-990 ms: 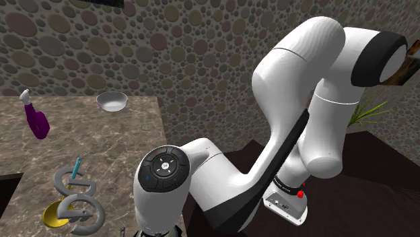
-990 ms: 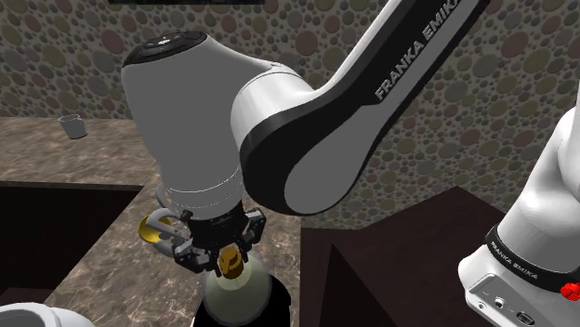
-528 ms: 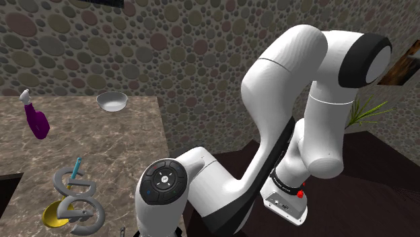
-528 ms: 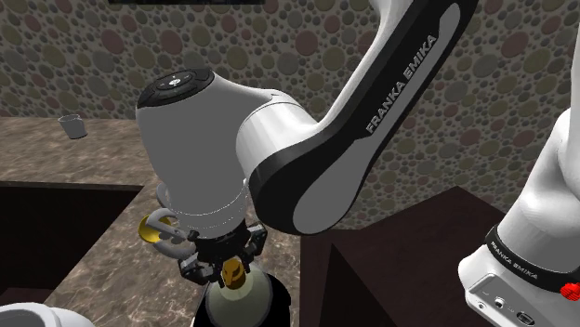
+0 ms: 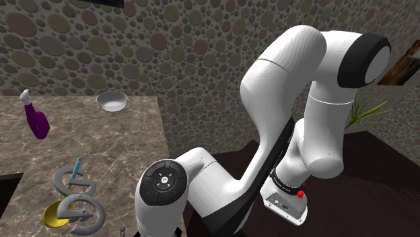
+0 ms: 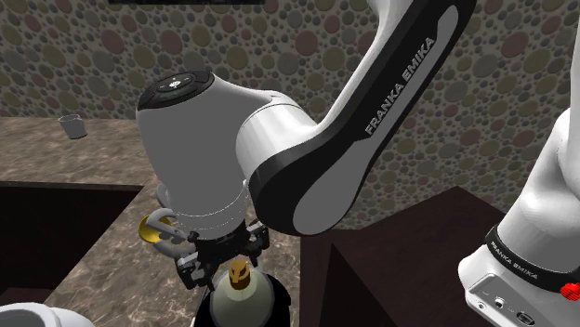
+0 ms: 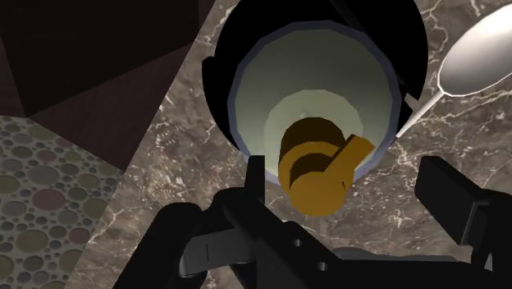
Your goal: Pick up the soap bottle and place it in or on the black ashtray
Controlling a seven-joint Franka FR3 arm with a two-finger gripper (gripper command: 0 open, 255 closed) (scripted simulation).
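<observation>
Soap bottle (image 7: 312,98) stands upright in the black ashtray (image 7: 215,57), directly under the gripper (image 7: 351,187). Its long axis is vertical and its amber pump (image 6: 240,275) points up at the palm. Half a second ago the fingers clasped the pump; now they stand apart, holding nothing.

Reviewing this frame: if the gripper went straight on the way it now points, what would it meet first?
Most likely the brown pump top of the soap bottle, which sits just ahead of the open gripper. The bottle stands in the black ashtray. The exact gap is hard to judge.
</observation>
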